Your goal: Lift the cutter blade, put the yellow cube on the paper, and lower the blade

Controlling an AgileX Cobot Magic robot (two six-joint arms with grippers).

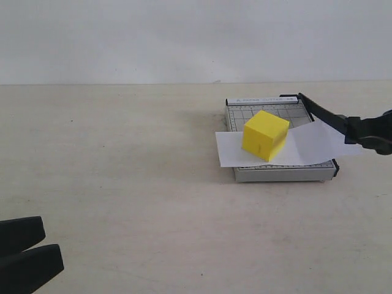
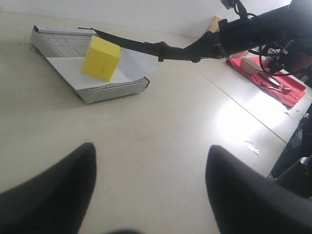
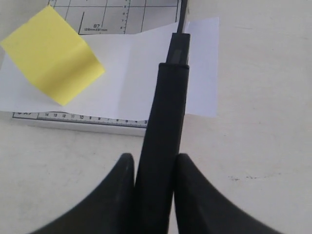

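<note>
The yellow cube (image 1: 265,135) (image 2: 101,58) (image 3: 51,54) rests on the white paper (image 1: 306,147) (image 2: 68,68) (image 3: 131,83), which lies across the grey cutter board (image 1: 282,173) (image 2: 109,90) (image 3: 112,14). The black cutter blade (image 1: 321,113) (image 2: 141,46) (image 3: 168,112) is lifted at an angle above the board's right side. My right gripper (image 1: 361,131) (image 3: 153,163) is shut on the blade's thick handle. My left gripper (image 1: 27,257) (image 2: 151,151) hangs open over bare table at the near left, far from the board.
A red cloth (image 2: 273,78) with a bowl and cutlery lies on a neighbouring surface seen in the left wrist view. A pale tabletop (image 1: 122,159) stretches left of the board, with a white wall behind.
</note>
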